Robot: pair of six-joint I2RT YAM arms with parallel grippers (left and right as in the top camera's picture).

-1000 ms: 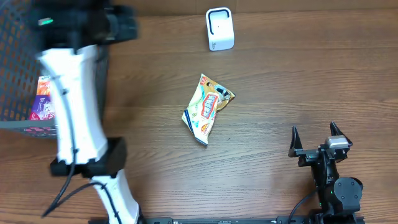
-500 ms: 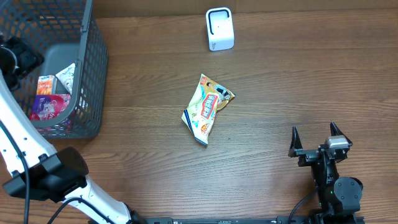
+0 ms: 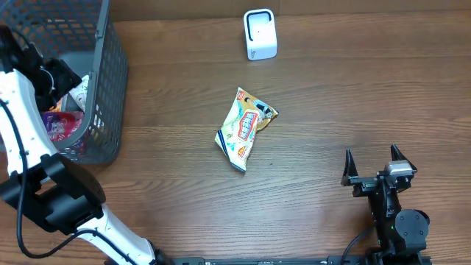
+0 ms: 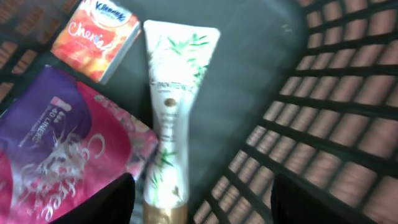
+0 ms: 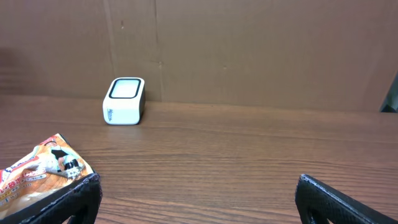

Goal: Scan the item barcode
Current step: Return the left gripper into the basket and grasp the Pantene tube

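In the basket [image 3: 110,96] at the tabletop's far left corner, the white tube [image 4: 169,112] is framed lengthwise by the spread, empty left pincer [image 4: 202,202], its cap end nearest.

White arm [image 3: 22,118], black joints [image 3: 55,199], black right hand [image 3: 372,154]

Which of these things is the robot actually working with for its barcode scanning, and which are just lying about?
In the job, likely:
- white box-shaped scanner
- white plastic tube with green leaves, below the open left gripper
- grey plastic basket holding it

Lying about, it seems:
- crumpled yellow snack packet
- orange tissue pack
- purple pouch
- open right gripper, idle
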